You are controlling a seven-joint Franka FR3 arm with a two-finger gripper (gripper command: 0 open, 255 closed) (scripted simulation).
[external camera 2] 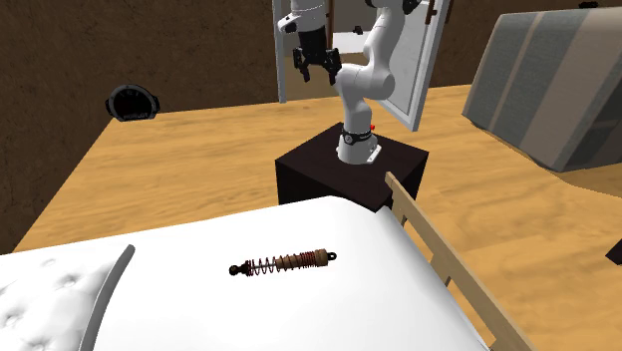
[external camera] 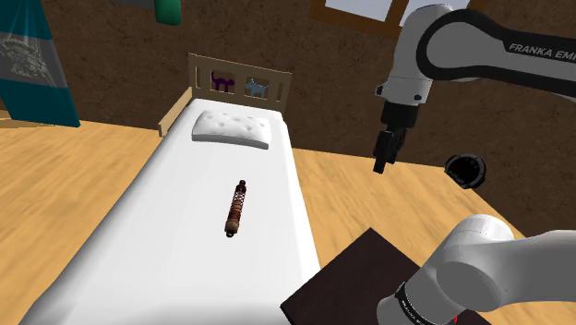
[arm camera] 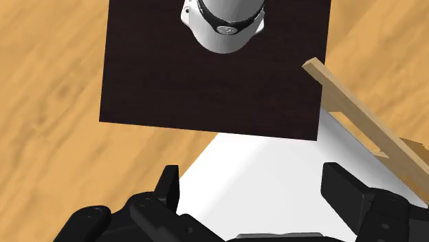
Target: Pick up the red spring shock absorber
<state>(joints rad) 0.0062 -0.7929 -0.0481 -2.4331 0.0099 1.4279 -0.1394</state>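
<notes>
Red-brown coils and dark end caps mark the shock absorber [external camera: 237, 207]. It lies flat along the middle of the white bed [external camera: 166, 268], between the pillow [external camera: 231, 127] and the foot end. My pincer [arm camera: 253, 180] hangs well apart from it, high over the dark stand [arm camera: 206, 82], with the fingers spread wide and nothing between them. Looking down past them, I see one corner of the mattress and a wooden rail [arm camera: 364, 124] that runs out of view at the edge. My own base is cut off above the stand. A round dark thing [external camera: 466, 171] sits on the wooden floor [external camera: 83, 157]; I cannot tell what it is.
</notes>
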